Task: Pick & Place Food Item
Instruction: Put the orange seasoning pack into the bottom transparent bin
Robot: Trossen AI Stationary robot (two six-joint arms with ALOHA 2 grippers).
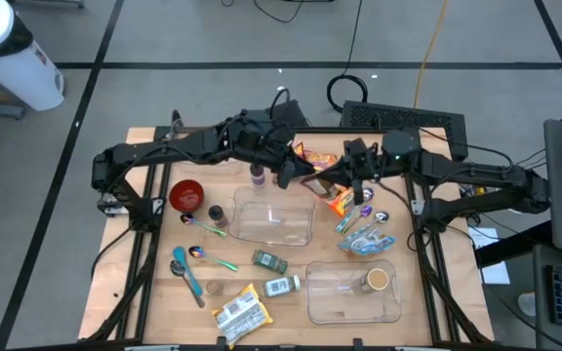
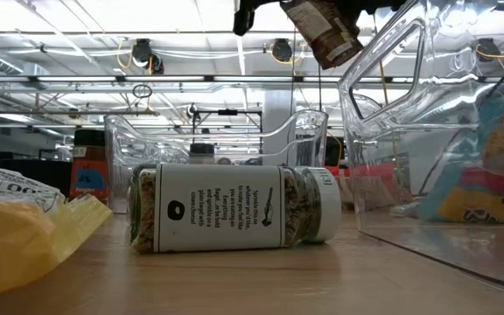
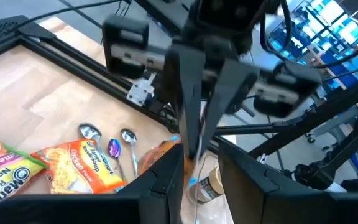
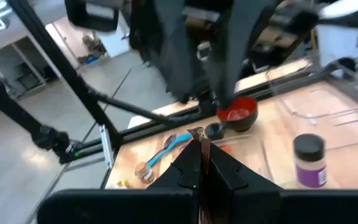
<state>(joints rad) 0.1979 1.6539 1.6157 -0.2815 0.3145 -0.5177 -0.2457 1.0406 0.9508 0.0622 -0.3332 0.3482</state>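
Note:
My two grippers meet in the air above the middle of the table, over a clear tub (image 1: 273, 219). Between them hangs a dark brown food packet (image 1: 318, 181), seen tilted at the top of the low view (image 2: 326, 33). My right gripper (image 1: 344, 180) (image 4: 202, 163) is shut on it. My left gripper (image 1: 289, 174) (image 3: 201, 186) faces it from the table's left, and its fingers stand apart on either side of the packet's thin edge (image 3: 194, 168). My right gripper pinches a thin edge of the brown packet (image 4: 199, 135) between its two shut fingers, coming about level from the table's right side. The packet is lifted clear of the table and tilted. How far back it reaches between the fingers is hidden.
A second clear tub (image 1: 354, 291) with a cup stands near the front right. A red bowl (image 1: 186, 195), spoons (image 1: 208, 255), spice jars (image 1: 269, 260), a purple-labelled bottle (image 1: 258, 175), orange noodle packets (image 1: 340, 200) and a yellow packet (image 1: 240, 312) lie around.

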